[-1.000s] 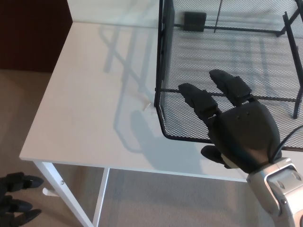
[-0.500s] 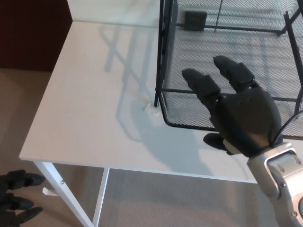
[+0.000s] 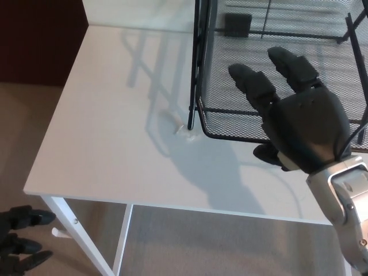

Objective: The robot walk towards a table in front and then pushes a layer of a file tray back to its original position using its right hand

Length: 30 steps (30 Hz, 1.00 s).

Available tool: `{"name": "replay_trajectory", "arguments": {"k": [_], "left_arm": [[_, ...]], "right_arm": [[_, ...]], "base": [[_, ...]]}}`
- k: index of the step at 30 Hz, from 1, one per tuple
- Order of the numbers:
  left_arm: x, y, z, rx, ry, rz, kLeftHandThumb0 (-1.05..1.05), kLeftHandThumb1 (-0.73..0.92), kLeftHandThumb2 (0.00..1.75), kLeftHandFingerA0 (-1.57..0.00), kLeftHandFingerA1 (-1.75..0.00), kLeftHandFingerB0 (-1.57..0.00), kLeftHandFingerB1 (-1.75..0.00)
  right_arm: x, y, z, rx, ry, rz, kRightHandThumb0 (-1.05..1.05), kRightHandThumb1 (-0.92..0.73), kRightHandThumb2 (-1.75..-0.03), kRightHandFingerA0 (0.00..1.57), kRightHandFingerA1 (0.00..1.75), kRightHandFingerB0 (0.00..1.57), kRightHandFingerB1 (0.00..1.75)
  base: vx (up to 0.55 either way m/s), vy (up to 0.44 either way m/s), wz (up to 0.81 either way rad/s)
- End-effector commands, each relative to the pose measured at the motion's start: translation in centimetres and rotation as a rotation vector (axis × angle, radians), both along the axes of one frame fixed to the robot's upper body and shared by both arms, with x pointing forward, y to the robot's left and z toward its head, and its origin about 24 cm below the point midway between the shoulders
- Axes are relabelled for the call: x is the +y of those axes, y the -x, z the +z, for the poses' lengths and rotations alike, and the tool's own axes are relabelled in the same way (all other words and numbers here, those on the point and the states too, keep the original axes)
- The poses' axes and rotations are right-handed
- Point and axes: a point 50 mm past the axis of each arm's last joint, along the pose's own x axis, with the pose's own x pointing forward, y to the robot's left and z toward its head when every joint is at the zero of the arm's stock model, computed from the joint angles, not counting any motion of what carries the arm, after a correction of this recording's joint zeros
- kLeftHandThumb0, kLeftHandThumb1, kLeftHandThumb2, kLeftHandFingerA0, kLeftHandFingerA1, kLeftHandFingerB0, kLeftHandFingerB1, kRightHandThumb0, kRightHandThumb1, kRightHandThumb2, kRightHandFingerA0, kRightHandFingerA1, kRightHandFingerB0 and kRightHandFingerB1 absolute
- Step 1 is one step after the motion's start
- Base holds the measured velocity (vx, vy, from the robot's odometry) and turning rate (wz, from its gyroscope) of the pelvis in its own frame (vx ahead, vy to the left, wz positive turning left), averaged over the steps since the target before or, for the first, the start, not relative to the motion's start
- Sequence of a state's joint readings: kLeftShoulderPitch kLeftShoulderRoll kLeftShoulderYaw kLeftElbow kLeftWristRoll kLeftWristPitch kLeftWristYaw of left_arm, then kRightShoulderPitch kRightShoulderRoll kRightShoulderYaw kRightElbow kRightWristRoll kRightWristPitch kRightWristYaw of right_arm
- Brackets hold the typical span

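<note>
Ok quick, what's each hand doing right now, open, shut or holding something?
Right hand: open, fingers spread over the front edge of the mesh tray layer, gripping nothing.
Left hand: partly open, low by the table leg, holding nothing.

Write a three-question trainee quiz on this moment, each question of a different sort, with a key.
1. True or false: the right hand holds a sheet of paper.
2. Multiple choice: the mesh tray layer lies on which part of the white table? A) the robot's left, B) the centre, C) the robot's right.
3. Fill in: the left hand hangs below the table's ____ corner.

Key:
1. False. Its fingers are spread over the tray layer's front edge, and it holds nothing.
2. C.
3. Near left, beside the table leg.
</note>
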<state>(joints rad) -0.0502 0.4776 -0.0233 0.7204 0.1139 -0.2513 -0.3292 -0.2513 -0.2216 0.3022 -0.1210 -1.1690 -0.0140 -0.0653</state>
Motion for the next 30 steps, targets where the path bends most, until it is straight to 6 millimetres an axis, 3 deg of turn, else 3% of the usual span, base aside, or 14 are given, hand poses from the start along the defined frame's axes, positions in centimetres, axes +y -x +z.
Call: {"name": "replay_trajectory", "arguments": {"k": [1,6,7,8,10,11,12,24,29,30], "left_arm": [[0.7,0.1,0.2,0.036,-0.022,0.022,-0.5,0.43,0.71,-0.58,-0.49,-0.41,-0.44],[0.8,-0.1,0.3,0.028,-0.024,0.022,-0.52,0.43,0.71,-0.59,-0.49,-0.42,-0.44],[0.8,-0.1,0.3,0.025,-0.027,0.019,-0.52,0.43,0.71,-0.59,-0.49,-0.42,-0.44],[0.8,-0.1,0.3,0.03,-0.025,0.021,-0.51,0.43,0.71,-0.59,-0.49,-0.41,-0.44],[0.8,-0.1,0.3,0.033,-0.024,0.022,-0.51,0.43,0.71,-0.59,-0.49,-0.41,-0.44],[0.8,-0.1,0.4,0.029,-0.031,0.015,-0.52,0.43,0.72,-0.59,-0.49,-0.41,-0.44],[0.7,-0.2,0.4,0.028,-0.034,0.008,-0.52,0.44,0.72,-0.59,-0.49,-0.41,-0.44],[0.7,-0.3,0.4,0.032,-0.039,0.009,-0.53,0.43,0.72,-0.59,-0.5,-0.41,-0.44],[0.6,-0.3,0.4,0.03,-0.039,0.009,-0.53,0.43,0.72,-0.6,-0.5,-0.41,-0.44],[0.7,-0.4,0.4,0.032,-0.042,0.009,-0.52,0.43,0.72,-0.59,-0.5,-0.42,-0.44]], "right_arm": [[-0.9,-0.9,0.5,-0.007,-0.007,-0.043,-0.56,-0.36,-0.75,0.0,0.1,0.08,0.27],[-0.9,-0.8,0.1,0.009,0.003,-0.041,-0.6,-0.38,-0.76,0.01,0.09,0.05,0.27],[-0.8,-0.7,0.0,0.014,-0.003,-0.035,-0.65,-0.41,-0.56,0.0,0.26,0.12,0.26],[-0.7,-0.4,-0.4,0.037,-0.006,-0.025,-0.63,-0.42,-0.53,0.02,0.31,0.11,0.26],[-0.7,-0.2,-0.6,0.047,-0.007,-0.021,-0.63,-0.42,-0.53,0.02,0.31,0.11,0.26],[-0.6,0.1,-1.2,0.064,-0.007,-0.014,-0.66,-0.33,-0.65,0.07,0.21,0.1,0.26],[-0.5,0.5,-1.6,0.084,-0.008,-0.009,-0.66,-0.41,-0.53,0.02,0.3,0.12,0.26],[0.3,4.0,-3.6,0.186,-0.033,0.057,-0.65,-0.41,-0.53,0.01,0.29,0.16,0.27],[0.3,4.5,-3.7,0.188,-0.031,0.06,-0.66,-0.41,-0.53,0.01,0.29,0.15,0.27],[0.3,5.4,-3.2,0.171,-0.046,0.085,-0.71,-0.44,-0.54,0.0,0.31,0.1,0.25]], "base": [[0.0,0.0,0.0],[0.0,0.0,0.0],[0.0,0.0,0.0],[0.0,0.0,0.0],[0.0,0.0,0.0],[0.0,0.0,0.0],[0.0,0.0,0.0],[0.0,0.0,0.0],[0.0,0.0,0.0],[0.0,0.0,0.0]]}}
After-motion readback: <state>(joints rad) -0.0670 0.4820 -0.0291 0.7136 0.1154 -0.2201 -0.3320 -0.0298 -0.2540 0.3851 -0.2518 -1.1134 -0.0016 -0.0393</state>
